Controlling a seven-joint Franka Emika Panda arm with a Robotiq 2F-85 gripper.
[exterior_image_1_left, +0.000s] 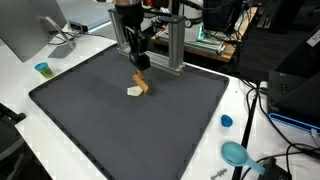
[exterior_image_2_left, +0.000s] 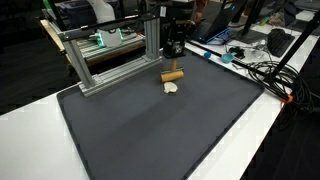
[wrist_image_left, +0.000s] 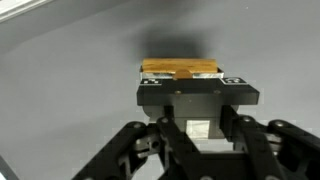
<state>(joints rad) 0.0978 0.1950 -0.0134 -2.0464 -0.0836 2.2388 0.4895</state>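
Note:
A tan wooden roller (exterior_image_2_left: 174, 76) is low over the dark grey mat (exterior_image_2_left: 150, 130), toward its far side. My gripper (exterior_image_2_left: 174, 68) comes straight down onto the roller's handle and is shut on it. In an exterior view the roller (exterior_image_1_left: 143, 85) hangs under the gripper (exterior_image_1_left: 141, 68), with a small white piece (exterior_image_1_left: 134, 92) lying on the mat against its lower end. The white piece (exterior_image_2_left: 172, 87) also shows just in front of the roller. In the wrist view the wooden roller (wrist_image_left: 180, 69) sticks out past the black fingers of the gripper (wrist_image_left: 197, 100); whether it touches the mat is unclear.
An aluminium frame (exterior_image_1_left: 175, 45) stands just behind the gripper at the mat's far edge. Beside the mat are a small blue cup (exterior_image_1_left: 43, 69), a blue cap (exterior_image_1_left: 226, 121) and a teal scoop-like object (exterior_image_1_left: 236, 153). Cables (exterior_image_2_left: 270, 70) and a monitor (exterior_image_1_left: 25, 30) crowd the table edges.

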